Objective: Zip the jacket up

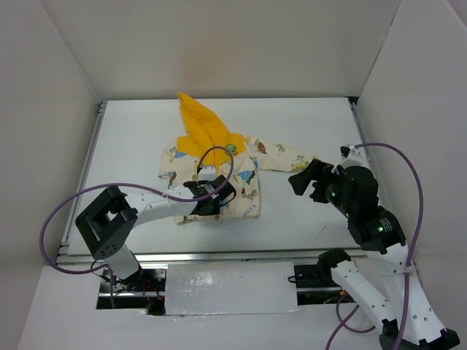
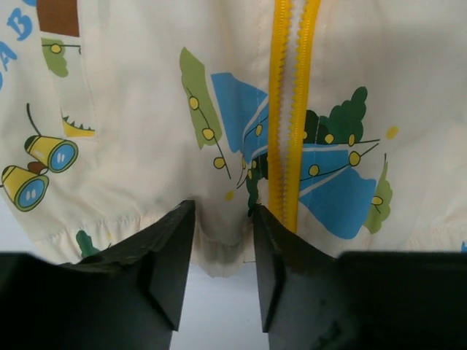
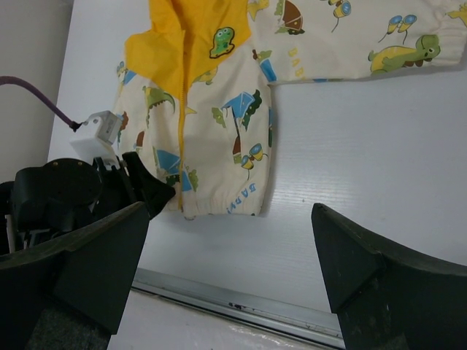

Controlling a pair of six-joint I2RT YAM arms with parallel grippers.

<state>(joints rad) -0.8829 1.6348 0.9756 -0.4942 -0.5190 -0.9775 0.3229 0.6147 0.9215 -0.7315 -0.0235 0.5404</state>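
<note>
The jacket [image 1: 219, 171] lies front-up on the white table [image 1: 314, 124]. Our left gripper [image 2: 222, 270], fingers partly apart, straddles its hem [image 2: 219, 251] beside the yellow zipper [image 2: 292, 109], so we risk bunching loose cloth off-centre. Our right gripper [image 1: 305, 177] hangs spread wide, holding nothing.

top view: jacket [image 1: 252, 171] hem centre hidden under left gripper [image 1: 217, 206] | right wrist: hood [image 3: 182, 44] tip cut by top edge

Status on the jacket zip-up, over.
Left gripper open, straddling jacket hem beside zipper. Right gripper open, off to the side. Jacket flat on table, nothing blocking.
</note>
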